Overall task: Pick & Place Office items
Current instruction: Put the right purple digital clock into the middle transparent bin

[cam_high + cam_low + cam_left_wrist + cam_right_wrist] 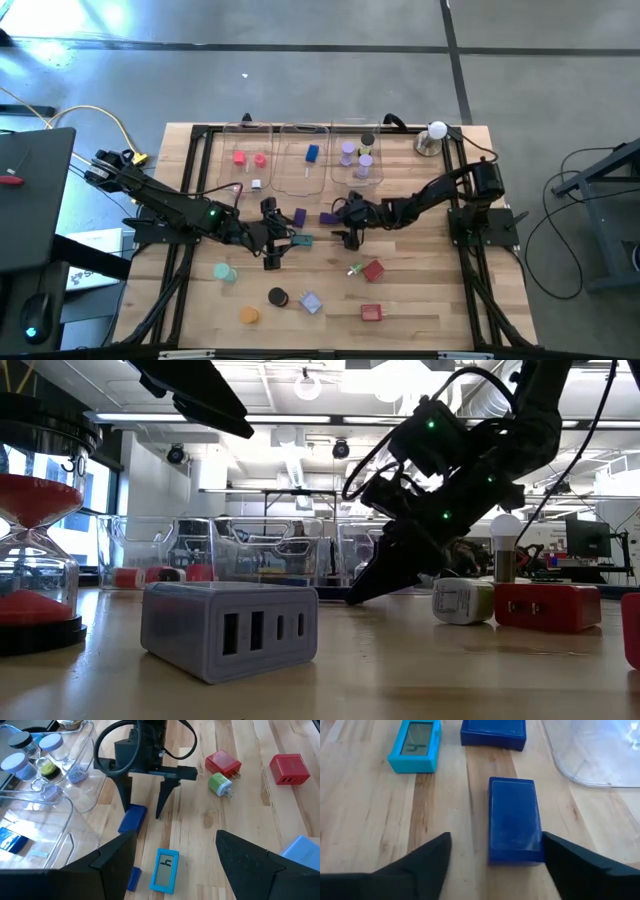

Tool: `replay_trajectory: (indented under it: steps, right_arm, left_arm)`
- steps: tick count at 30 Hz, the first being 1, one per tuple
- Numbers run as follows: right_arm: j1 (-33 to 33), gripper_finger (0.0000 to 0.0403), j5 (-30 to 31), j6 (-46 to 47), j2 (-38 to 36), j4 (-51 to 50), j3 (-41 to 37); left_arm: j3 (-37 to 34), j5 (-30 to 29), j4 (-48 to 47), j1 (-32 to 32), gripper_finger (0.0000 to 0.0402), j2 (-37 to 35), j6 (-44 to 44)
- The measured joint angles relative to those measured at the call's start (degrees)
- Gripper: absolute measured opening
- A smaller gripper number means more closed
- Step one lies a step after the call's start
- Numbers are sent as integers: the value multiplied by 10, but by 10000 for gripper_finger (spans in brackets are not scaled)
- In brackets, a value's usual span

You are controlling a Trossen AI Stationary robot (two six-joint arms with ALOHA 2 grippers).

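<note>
overhead, my right gripper (352,222) sits at mid-table over a purple-blue block (329,217), and my left gripper (272,243) waits just across from it, beside a second dark block (299,216) and a teal clock (301,240). the three clear trays (306,178) lie along the far edge; loose office items remain scattered on the near half of the table (420,290).

at table height, one dark gripper (400,565) points steeply down with its tips close to the wood. a grey charger (228,628) fills the foreground; the target is hidden here.

from the left wrist, my right gripper (146,797) stands spread, one finger just beside the blue block (133,818), the teal clock (165,870) close below. my left fingers (112,865) are spread and empty.

from the right wrist, the blue block (513,819) lies lengthwise between my open fingers (417,865), not yet touched, nearer one finger than the other.

risks, as i judge them: the off-centre finger could land first and skew or push the block toward the other finger; a shallow grip could let it slip out. with both arms this close, any left-arm move invites a collision.
</note>
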Motion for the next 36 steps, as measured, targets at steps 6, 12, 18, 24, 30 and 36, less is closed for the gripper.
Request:
replay_trajectory:
  steps: [6, 12, 18, 24, 30, 36]
  right_arm:
    - [0, 164, 4, 1, 0, 1, -1]
    - [0, 134, 10, 1, 0, 4, -1]
    - [6, 134, 27, 12, 0, 4, -1]
    - [27, 134, 48, 13, -2, 6, -1]
    - [52, 134, 68, 10, -2, 2, 6]
    - [69, 134, 82, -10, -4, 1, 25]
  left_arm:
    - [0, 0, 0, 0, 264, 0, 0]
    - [0, 0, 0, 0, 264, 0, 0]
    - [0, 0, 0, 0, 264, 0, 0]
    - [0, 0, 0, 0, 264, 0, 0]
    - [0, 0, 0, 0, 264, 0, 20]
    - [0, -6, 0, 0, 264, 15, 91]
